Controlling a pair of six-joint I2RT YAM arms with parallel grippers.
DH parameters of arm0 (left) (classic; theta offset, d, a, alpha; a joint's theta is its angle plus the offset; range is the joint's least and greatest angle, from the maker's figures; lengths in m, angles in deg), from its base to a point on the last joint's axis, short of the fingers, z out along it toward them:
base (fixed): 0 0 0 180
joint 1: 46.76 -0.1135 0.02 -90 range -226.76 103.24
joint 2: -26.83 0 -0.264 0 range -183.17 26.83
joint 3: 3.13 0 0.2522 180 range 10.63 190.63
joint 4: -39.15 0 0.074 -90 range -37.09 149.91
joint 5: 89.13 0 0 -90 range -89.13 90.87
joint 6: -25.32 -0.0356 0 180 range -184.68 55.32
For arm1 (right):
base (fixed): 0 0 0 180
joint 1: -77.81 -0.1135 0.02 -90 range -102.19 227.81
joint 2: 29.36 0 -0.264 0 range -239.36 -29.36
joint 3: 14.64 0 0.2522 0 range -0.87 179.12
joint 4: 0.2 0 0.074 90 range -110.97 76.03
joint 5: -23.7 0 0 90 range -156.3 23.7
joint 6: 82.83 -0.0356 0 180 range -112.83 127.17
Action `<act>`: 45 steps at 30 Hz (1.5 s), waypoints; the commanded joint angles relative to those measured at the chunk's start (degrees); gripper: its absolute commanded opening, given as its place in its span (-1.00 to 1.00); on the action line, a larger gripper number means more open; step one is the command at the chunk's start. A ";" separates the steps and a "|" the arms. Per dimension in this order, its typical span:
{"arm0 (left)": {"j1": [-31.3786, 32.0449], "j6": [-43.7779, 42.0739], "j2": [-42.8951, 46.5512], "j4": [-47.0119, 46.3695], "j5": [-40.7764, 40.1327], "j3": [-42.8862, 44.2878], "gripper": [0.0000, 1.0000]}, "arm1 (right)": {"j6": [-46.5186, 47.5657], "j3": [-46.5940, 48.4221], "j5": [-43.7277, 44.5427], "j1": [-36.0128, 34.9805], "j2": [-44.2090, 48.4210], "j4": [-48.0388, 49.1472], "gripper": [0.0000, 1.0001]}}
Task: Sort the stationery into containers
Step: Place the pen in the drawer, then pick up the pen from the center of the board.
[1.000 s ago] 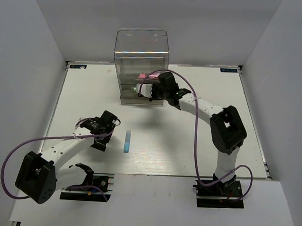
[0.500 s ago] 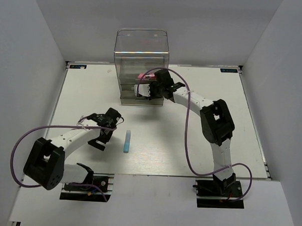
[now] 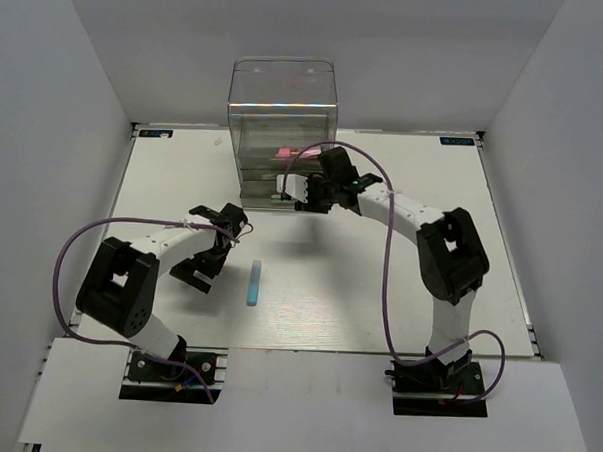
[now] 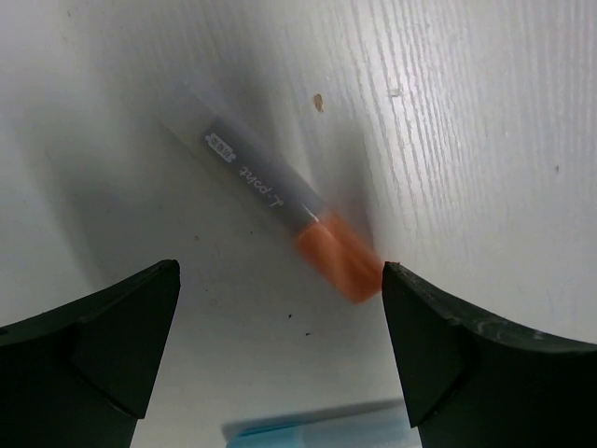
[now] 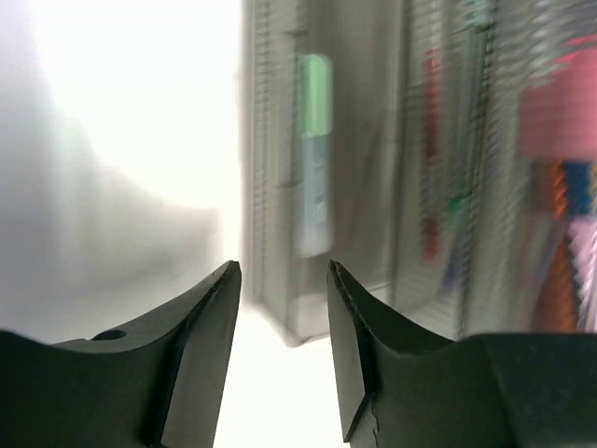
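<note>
The containers are a tall clear box (image 3: 283, 95) over stacked see-through drawers (image 3: 273, 190) at the table's back. Close to the drawers' front corner (image 5: 308, 308), my right gripper (image 3: 301, 189) (image 5: 283, 280) has its jaws apart with nothing gripped. Behind the drawer walls I see a green-and-white marker (image 5: 314, 149), a red pen (image 5: 431, 159) and a pink marker (image 5: 560, 112) (image 3: 293, 152). My left gripper (image 3: 219, 244) (image 4: 280, 355) hangs wide open over a white marker with an orange tip (image 4: 280, 201); its right finger sits close beside the tip. A light blue marker (image 3: 253, 282) (image 4: 317, 429) lies just right of it.
White walls close in the table on three sides. The light blue marker lies mid-table between the two arms. The left arm's purple cable (image 3: 101, 239) loops over the table's left side, and the right arm's cable (image 3: 385, 260) arcs over the right side.
The right gripper's jaws have spread apart and it has drawn back a little from the drawers. The left gripper has shifted slightly farther and rightward, staying wide open.
</note>
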 commanded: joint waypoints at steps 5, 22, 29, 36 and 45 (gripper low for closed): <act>-3.94 3.15 -3.61 -1.82 2.34 2.77 0.99 | -6.89 -11.63 -5.01 0.56 12.43 3.34 -0.03; -8.33 6.75 1.56 -18.34 10.87 -12.35 -0.56 | -14.10 -21.92 -8.88 2.67 20.87 4.92 -0.03; -7.02 1.57 5.43 -22.47 10.87 -8.24 -0.98 | -15.15 -24.82 -8.79 3.38 23.60 4.92 0.00; -6.49 0.51 5.43 -27.20 20.61 -1.63 -1.00 | -16.82 -26.58 -8.27 3.99 25.36 5.45 0.00; -4.82 2.18 -3.78 -28.80 24.58 13.46 -1.00 | -17.18 -27.55 -7.74 5.05 26.68 5.89 0.00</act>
